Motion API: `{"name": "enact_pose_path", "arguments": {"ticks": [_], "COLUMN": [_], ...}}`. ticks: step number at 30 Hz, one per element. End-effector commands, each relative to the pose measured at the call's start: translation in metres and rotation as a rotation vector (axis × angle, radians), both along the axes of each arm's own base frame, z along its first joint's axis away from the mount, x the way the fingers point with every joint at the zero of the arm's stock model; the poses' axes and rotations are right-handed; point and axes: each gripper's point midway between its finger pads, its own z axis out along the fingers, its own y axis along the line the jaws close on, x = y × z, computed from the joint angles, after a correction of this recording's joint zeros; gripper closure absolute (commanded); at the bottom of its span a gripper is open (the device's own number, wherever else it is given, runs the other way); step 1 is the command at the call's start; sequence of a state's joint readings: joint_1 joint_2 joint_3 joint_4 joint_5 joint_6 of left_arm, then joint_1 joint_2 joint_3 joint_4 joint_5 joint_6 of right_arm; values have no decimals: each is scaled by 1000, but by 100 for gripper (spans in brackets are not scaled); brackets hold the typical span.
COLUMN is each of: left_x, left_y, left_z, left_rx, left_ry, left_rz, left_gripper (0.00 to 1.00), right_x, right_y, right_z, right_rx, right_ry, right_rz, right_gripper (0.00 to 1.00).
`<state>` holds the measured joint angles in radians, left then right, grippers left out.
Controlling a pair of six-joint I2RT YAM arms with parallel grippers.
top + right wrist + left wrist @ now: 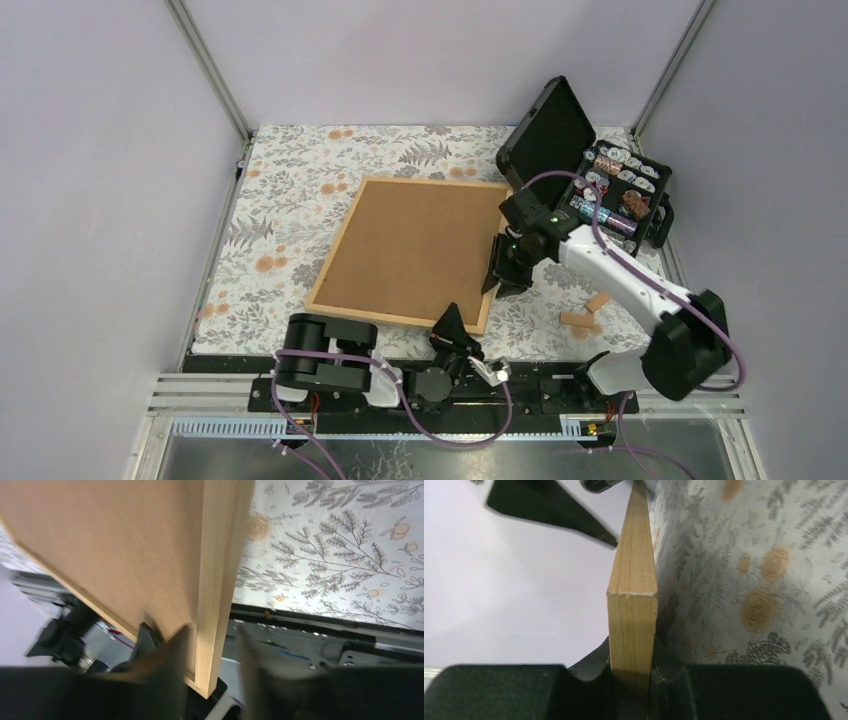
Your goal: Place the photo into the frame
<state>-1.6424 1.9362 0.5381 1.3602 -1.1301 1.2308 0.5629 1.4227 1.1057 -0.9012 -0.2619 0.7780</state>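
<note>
"Pine moulding is what the left jaws are pinching: a black finger (591, 672) is pressed to each side of the narrow edge of the large, thin light-wood picture frame (631, 625). A joint line crosses the wood just beyond the fingertips."

"Whereabouts on the frame?"

"On its near edge, close to the right-hand corner. The right jaws straddle the same frame farther round, on its right edge. They stand a little spread. One finger (162, 667) lies against the board side of the moulding, and the other (257, 670) stands just clear of the outer side, with a gap between."

"And how does the frame lie?"

"Back upward and slightly askew over the worktop (290, 200), which has a cloth of grey leaves and orange flowers. A plain brown backing board (420, 245) fills the frame from edge to edge. The gripped corner is off the cloth."

"What else is around it?"

"At the far right, beyond the white right arm (620, 270), a black hard case (550, 135) stands open with its lid up, and its tray is packed with small bits. Two little light wooden blocks (583, 318) lie on the cloth beside that arm, apart from the frame."
</note>
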Motion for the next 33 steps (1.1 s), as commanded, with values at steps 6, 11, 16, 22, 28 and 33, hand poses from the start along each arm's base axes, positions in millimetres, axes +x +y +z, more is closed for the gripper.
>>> {"name": "enact_pose_path", "arguments": {"ticks": [6,11,16,22,28,33], "left_x": [-2,-8,-10,5,48,79], "left_y": [21,26,26,29,56,81], "left_z": [107,147,187,236,266,290], "left_rx": [-565,-679,-884,-1031,-1208,-1326], "left_ry": [128,253,528,706,795,827], "left_rz": [151,139,27,-135,-244,-321], "left_gripper": [100,100,100,100,100,100], "right_x": [41,34,26,24,25,25], "right_y": [-40,-89,-116,-115,-108,-108], "right_z": [132,175,197,194,183,175], "right_rx": [28,-98,-175,-145,-132,-140], "right_ry": [-687,-902,-972,-993,-962,-954], "right_rz": [-12,-63,-94,-121,-99,-90], "right_gripper": [12,7,7,7,7,7]}}
